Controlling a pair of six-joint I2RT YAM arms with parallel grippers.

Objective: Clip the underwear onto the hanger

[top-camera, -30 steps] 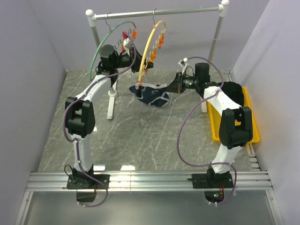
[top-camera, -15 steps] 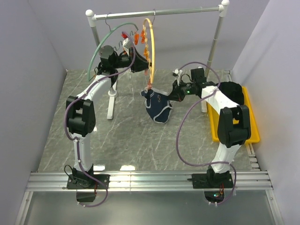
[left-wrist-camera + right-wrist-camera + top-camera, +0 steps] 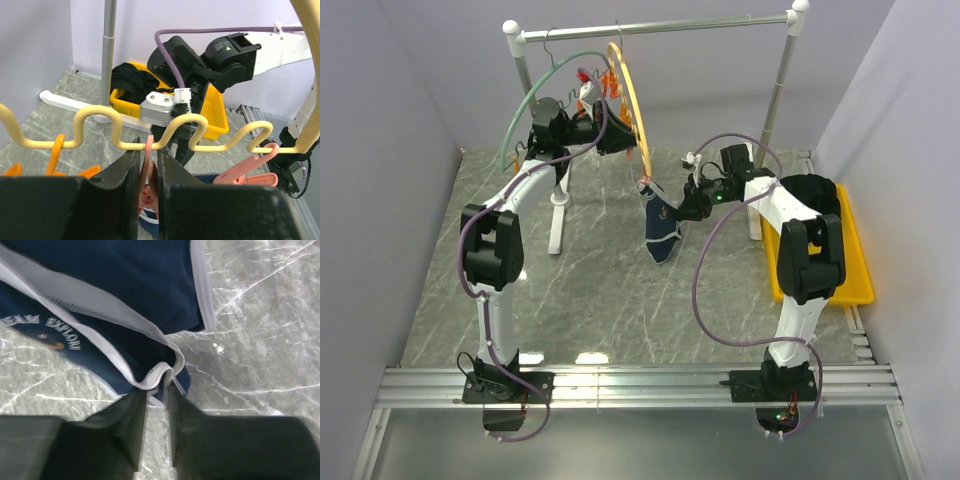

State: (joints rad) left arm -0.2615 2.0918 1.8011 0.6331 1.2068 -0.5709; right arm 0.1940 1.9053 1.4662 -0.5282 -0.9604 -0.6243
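Left gripper (image 3: 148, 152), seen from its own wrist camera, has its two dark fingers pressed in on a salmon-orange clip (image 3: 147, 172) that hangs from the wavy lower bar of the hanger (image 3: 95, 112). Right gripper (image 3: 157, 390) shows a narrow slit between its fingers, with a fold of white trim (image 3: 160, 371) right at the tips. Whether it grips that fold cannot be told.

From above, the yellow hanger arcs down from a metal rail (image 3: 650, 25) at the back of the marble-patterned table (image 3: 570, 300). The underwear (image 3: 660, 235) dangles from a clip at the arc's lower end, above the table and between the two arms. The right gripper is just beside its upper edge.

The underwear looks light, soft and limp, likely to sag and twist from any single hold. The white trim appears thicker than the navy cloth, so it seems the surest place to pinch. A hold near a free waistband corner would leave hem clear for a clip's mouth. The clip looks stiff and springy, and probably needs a firm squeeze.
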